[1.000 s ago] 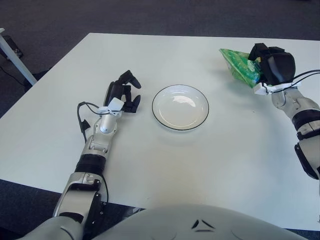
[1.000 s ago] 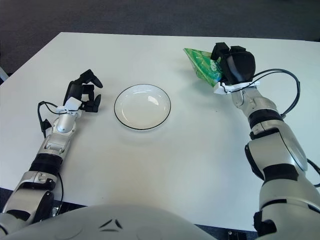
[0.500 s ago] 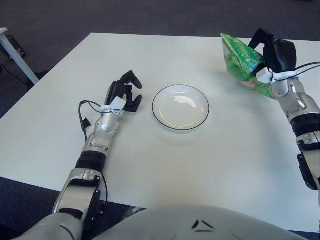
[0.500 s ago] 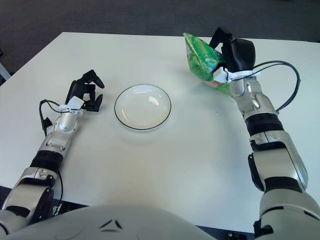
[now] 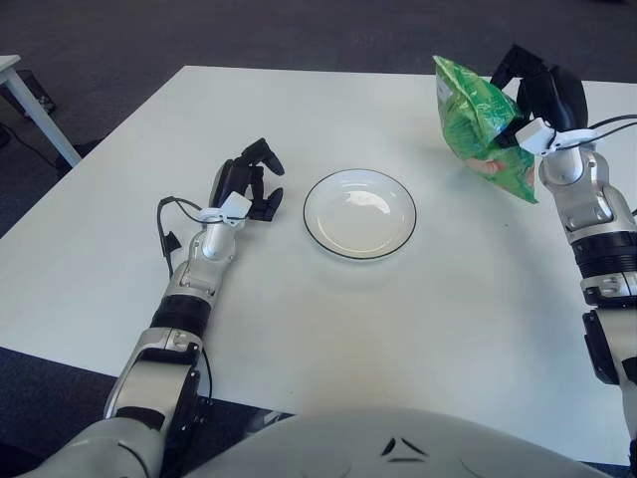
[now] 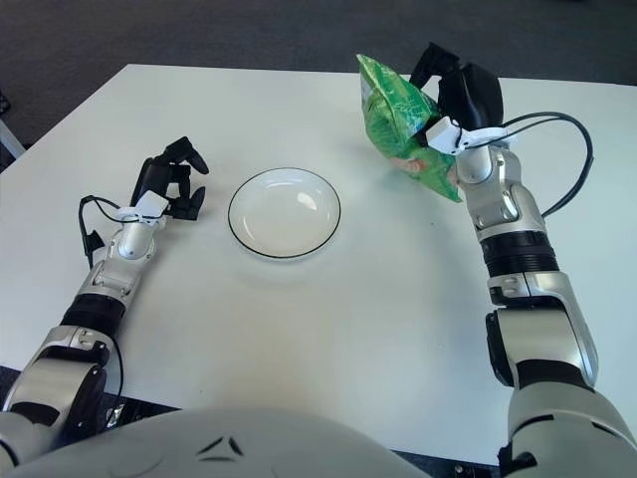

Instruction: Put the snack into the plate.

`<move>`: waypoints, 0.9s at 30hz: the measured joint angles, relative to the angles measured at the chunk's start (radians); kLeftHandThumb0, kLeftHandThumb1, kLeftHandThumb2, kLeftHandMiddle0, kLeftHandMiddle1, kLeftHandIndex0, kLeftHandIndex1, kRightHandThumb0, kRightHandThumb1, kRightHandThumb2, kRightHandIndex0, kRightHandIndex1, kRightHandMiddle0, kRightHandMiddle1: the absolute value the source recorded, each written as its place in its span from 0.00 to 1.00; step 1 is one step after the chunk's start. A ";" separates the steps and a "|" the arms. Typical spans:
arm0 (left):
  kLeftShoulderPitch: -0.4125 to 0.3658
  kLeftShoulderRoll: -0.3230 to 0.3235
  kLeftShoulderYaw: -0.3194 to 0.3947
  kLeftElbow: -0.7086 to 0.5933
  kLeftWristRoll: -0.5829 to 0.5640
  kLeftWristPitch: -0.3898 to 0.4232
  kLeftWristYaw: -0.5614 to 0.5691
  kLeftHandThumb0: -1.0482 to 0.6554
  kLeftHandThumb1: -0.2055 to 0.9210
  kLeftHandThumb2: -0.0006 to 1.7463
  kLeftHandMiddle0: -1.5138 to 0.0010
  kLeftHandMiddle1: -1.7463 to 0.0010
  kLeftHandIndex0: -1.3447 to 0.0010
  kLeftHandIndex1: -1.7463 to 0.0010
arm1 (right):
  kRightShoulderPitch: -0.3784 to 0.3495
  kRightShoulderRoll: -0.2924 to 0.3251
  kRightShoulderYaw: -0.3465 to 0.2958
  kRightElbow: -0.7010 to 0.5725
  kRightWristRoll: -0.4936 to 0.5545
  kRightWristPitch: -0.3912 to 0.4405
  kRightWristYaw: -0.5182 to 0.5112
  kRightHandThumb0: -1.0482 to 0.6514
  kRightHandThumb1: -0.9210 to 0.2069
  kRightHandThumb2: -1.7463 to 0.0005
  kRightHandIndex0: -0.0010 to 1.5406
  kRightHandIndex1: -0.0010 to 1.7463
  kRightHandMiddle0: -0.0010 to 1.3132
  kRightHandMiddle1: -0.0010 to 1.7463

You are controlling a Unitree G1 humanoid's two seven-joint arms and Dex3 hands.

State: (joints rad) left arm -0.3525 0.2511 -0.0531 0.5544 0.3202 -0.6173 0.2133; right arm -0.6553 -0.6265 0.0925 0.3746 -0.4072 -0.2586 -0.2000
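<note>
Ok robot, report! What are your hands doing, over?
Right hand gripping the snack, held up right of the plate. Left hand idle left of the plate, curled. Plate holds nothing; nothing between snack and plate.

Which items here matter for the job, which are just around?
Job:
- snack bag, green, held up by the right hand
- plate, empty

Not involved:
- left hand, left of the plate
- white table
</note>
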 measured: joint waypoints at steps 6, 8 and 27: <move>-0.005 0.005 -0.002 0.013 0.002 -0.013 0.001 0.31 0.37 0.83 0.14 0.00 0.48 0.00 | 0.008 0.032 -0.025 -0.073 0.030 0.009 0.056 0.32 0.62 0.18 0.89 1.00 0.52 1.00; -0.007 0.005 -0.003 0.017 0.002 -0.019 0.001 0.31 0.37 0.83 0.14 0.00 0.48 0.00 | 0.009 0.040 -0.028 -0.096 0.035 0.010 0.070 0.32 0.62 0.18 0.89 1.00 0.52 1.00; -0.018 0.013 -0.014 0.032 0.007 -0.032 0.014 0.31 0.38 0.82 0.15 0.00 0.48 0.00 | 0.010 0.071 -0.037 -0.214 0.048 0.022 0.240 0.32 0.63 0.18 0.86 1.00 0.53 1.00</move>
State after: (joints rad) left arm -0.3705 0.2642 -0.0666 0.5862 0.3269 -0.6493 0.2278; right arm -0.6456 -0.5560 0.0554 0.1602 -0.3591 -0.2365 0.0404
